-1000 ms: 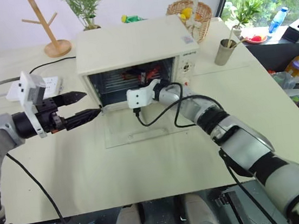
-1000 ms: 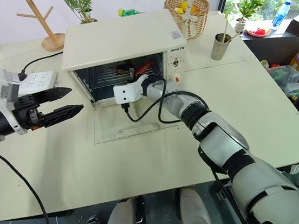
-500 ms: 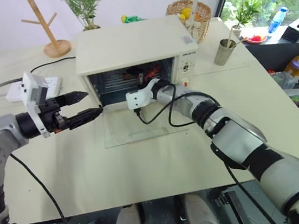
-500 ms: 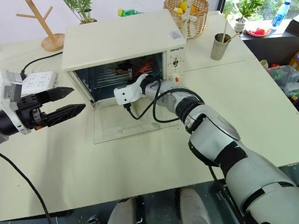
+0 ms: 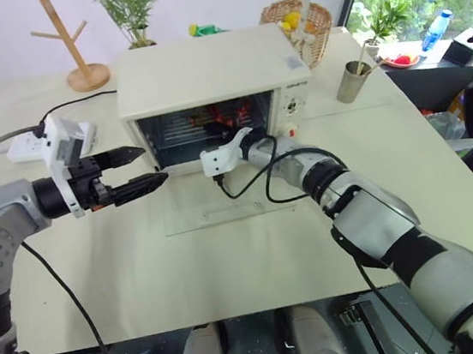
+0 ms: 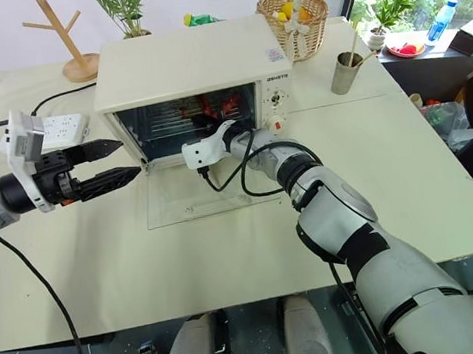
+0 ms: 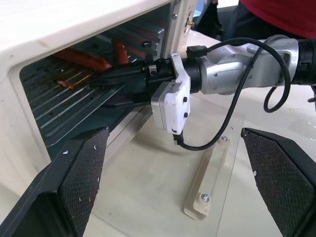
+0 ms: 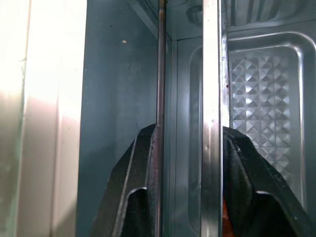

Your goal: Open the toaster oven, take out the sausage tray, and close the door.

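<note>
Toaster oven: the cream-white boxy toaster oven (image 5: 211,76) stands mid-tabletop (image 5: 229,256) with its front toward the robot, so both arms can reach the mouth.
Door: the clear glass door (image 5: 227,202) with its white bar handle (image 7: 207,185) lies folded flat on the tabletop in front of the opening, so the opening step looks done and the way in is free.
Sausage tray: the wire rack sits inside the oven, thin red sausages (image 7: 81,58) lying deeper in; it has not been drawn out.
Right gripper: the right gripper (image 7: 111,89) reaches level into the oven mouth, its two black fingers (image 8: 143,173) set either side of the tray's upright-looking rim, near it; whether they already pinch it I cannot tell. Coming in at the edge probably gives a hold for sliding the tray straight out.
Left gripper: the left gripper (image 5: 136,168) hangs spread wide and empty just beside the oven's left front corner, pointing at the opening, likely waiting clear of the pull path and ready to support the tray or lift the door.
</note>
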`<state>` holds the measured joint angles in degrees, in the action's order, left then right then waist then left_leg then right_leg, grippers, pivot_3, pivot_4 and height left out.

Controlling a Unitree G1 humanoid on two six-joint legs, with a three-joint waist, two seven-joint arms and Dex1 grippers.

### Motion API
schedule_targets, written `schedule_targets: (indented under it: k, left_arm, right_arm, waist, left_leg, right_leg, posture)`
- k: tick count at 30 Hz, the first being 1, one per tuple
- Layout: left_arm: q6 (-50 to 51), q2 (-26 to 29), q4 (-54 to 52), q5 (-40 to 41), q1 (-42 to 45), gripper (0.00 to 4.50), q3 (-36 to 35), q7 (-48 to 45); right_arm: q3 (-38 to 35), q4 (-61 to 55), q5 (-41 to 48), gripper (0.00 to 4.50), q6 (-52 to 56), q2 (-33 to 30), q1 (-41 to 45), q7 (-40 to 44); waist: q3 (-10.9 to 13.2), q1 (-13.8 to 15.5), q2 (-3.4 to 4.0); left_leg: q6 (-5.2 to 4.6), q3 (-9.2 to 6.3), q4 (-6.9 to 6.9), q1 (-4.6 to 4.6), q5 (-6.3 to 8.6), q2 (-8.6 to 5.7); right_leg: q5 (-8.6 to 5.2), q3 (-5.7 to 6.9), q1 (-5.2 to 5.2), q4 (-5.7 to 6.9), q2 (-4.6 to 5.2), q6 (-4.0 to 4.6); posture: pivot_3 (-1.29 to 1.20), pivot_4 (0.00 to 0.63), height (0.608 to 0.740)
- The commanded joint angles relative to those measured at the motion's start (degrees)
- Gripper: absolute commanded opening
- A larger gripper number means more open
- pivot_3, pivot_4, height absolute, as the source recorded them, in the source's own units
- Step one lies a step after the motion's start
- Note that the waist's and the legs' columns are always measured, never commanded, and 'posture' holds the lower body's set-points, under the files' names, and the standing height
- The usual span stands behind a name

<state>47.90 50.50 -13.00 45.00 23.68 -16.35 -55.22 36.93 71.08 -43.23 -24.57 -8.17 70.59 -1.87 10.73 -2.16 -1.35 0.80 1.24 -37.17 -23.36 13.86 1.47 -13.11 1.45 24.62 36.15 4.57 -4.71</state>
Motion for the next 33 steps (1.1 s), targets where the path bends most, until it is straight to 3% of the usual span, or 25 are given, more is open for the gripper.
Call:
schedule_targets:
  k: [1, 3, 5, 7, 8, 21, 33]
  left_arm:
    - [-1.46, 0.28, 0.01, -0.11, 1.57, 4.50, 0.03, -0.53]
    - [-1.53, 0.18, 0.20, -0.14, 1.77, 4.50, 0.16, -0.54]
    - [-1.84, -0.19, 0.97, -0.40, 2.52, 4.50, 0.82, -0.59]
    - [-2.39, -0.47, 1.91, -0.78, 3.30, 4.50, 1.65, -0.74]
    - [-2.68, -0.60, 2.44, -1.05, 3.71, 4.50, 2.04, -0.90]
    - [-6.34, -0.91, 10.02, -4.93, 9.13, 4.50, 5.75, -4.74]
    - [-11.10, -1.66, 20.57, -10.78, 15.08, 4.50, 9.94, -10.78]
  right_arm:
    - [-0.28, -0.90, -0.08, 1.63, -0.40, -0.08, 1.18, -0.64]
    - [-0.34, -1.04, -0.15, 1.63, -0.60, -0.11, 1.00, -0.63]
    - [-0.28, -1.39, -0.25, 1.09, -1.08, -0.09, 0.60, -0.57]
    - [-0.23, -1.66, -0.35, 0.20, -1.24, -0.06, 0.36, -0.57]
    - [-0.23, -1.76, -0.43, 0.05, -1.20, -0.06, 0.30, -0.62]
    - [0.53, -4.65, -1.39, 0.05, -1.59, -0.01, -1.27, -1.25]
    - [-0.68, -21.88, -1.05, 0.05, -0.38, -5.40, -8.59, 3.02]
  waist:
    - [0.00, -0.32, 0.00]
    - [0.00, -0.40, 0.00]
    - [0.00, -0.42, 0.00]
    - [0.00, -0.41, -0.01]
    - [-0.01, -0.45, -0.01]
    - [0.00, -0.49, 0.00]
    - [0.00, -0.38, 0.00]
  left_leg:
    - [0.00, -0.01, 0.00, 0.00, 0.00, 0.00]
    - [0.00, -0.01, 0.01, 0.00, 0.00, 0.00]
    - [0.00, -0.01, 0.03, 0.01, 0.00, 0.00]
    - [0.00, -0.01, 0.03, 0.02, 0.00, 0.00]
    - [0.00, -0.01, 0.03, 0.03, 0.00, 0.00]
    - [0.00, 0.00, 0.05, 0.03, 0.00, 0.00]
    - [0.00, 0.02, 0.06, 0.03, 0.00, 0.00]
  right_leg:
    - [0.00, 0.00, 0.00, 0.00, 0.00, 0.00]
    - [0.00, 0.00, 0.00, 0.00, -0.01, 0.00]
    - [0.00, 0.00, 0.00, 0.01, -0.01, 0.00]
    - [0.00, 0.00, 0.00, 0.02, -0.01, 0.00]
    - [0.00, 0.00, 0.00, 0.02, -0.01, 0.00]
    - [0.00, 0.00, 0.01, 0.03, -0.02, 0.00]
    - [0.00, 0.00, 0.02, 0.04, -0.04, 0.00]
  posture:
    - [0.00, 0.150, 0.740]
    - [0.00, 0.150, 0.740]
    - [0.00, 0.150, 0.740]
    - [0.00, 0.150, 0.740]
    - [0.00, 0.150, 0.740]
    - [0.00, 0.150, 0.740]
    - [0.00, 0.150, 0.740]
